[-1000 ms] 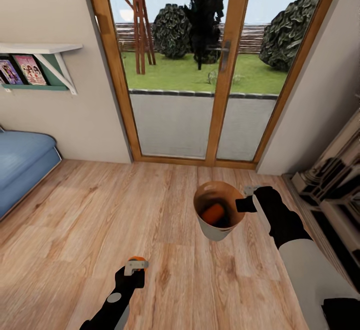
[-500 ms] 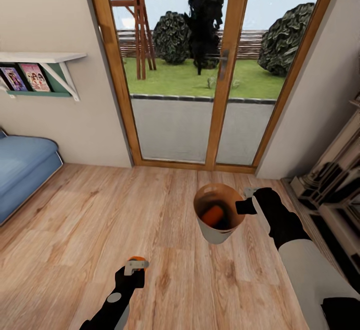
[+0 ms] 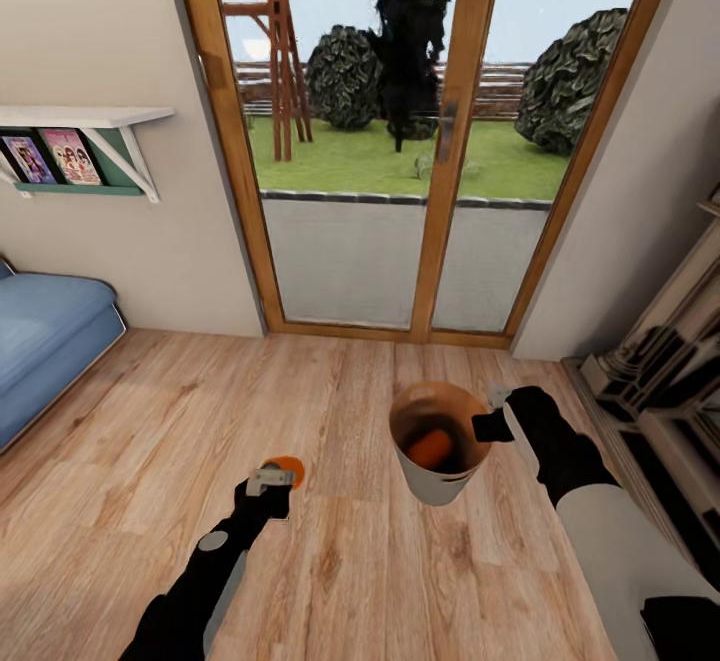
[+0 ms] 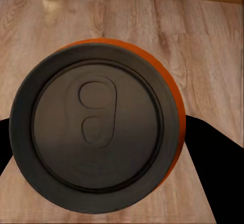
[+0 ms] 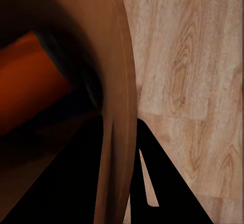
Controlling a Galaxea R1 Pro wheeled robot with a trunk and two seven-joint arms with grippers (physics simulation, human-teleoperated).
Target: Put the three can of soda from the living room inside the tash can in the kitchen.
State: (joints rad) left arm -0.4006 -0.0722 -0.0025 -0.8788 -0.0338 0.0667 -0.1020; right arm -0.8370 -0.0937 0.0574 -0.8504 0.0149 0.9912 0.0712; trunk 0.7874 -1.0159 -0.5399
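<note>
My left gripper (image 3: 271,482) is shut on a bright orange soda can (image 3: 288,467), held above the brown plank floor. The left wrist view looks straight at that can's grey top (image 4: 96,132), with black fingers (image 4: 216,178) on either side. My right gripper (image 3: 489,425) is shut on the rim of the pale trash can (image 3: 440,486), which hangs off the floor to the right of the left hand. A second orange can (image 3: 432,449) lies inside it, and shows again (image 5: 30,82) past the orange-brown inner wall (image 5: 114,71). The dark blue can is beside it in the trash can.
Wood-framed glass doors (image 3: 445,141) stand straight ahead with a garden behind. A blue sofa (image 3: 45,341) is at the left under a wall shelf (image 3: 90,121). A pale cabinet (image 3: 670,371) runs along the right wall.
My left arm has reached forward with the orange can, bringing it closer to the trash can. The trash can and right gripper have barely shifted. The view tilted slightly earlier.
</note>
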